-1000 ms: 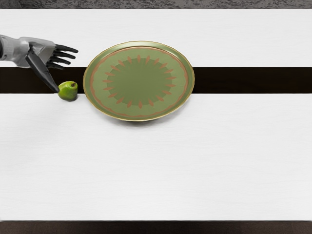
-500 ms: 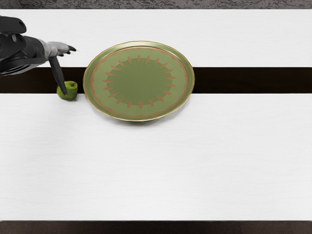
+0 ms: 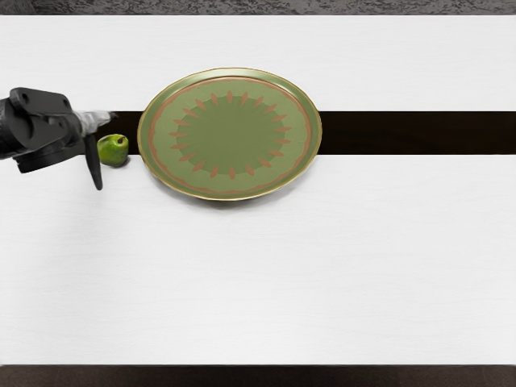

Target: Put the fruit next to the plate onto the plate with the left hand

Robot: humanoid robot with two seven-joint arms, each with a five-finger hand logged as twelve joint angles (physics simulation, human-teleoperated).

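L hand [image 3: 74, 134] came in from the left edge and sat low at the table [image 3: 258, 266], just left of the apple [image 3: 114, 150]. It was seen side-on, so I couldn't tell if the grip was open or closed, or if it touched the fruit at all. R arm was not in view.

The apple sat on the table, stem up, just beside the plate's [image 3: 230, 133] left rim, apart from it by a thin gap, at the edge of the dark stripe [image 3: 403, 133]. The plate was bare. The fruit was not lifted yet, so the task looked early: approach/grasp stage.

To do this step well (my judgement):
- Centre the hand on the apple before closing. It's small and round, so an off-centre squeeze would likely roll it rightward into the rim.
- Get contact on opposite sides, not a push from the left only.
- Close slowly and check the hold before lifting.
- Lift clear of the rim, since the plate edge looked raised, then go right to mid-plate and set down low so it doesn't roll.

Risk: a nudge could send the fruit under or against the rim.
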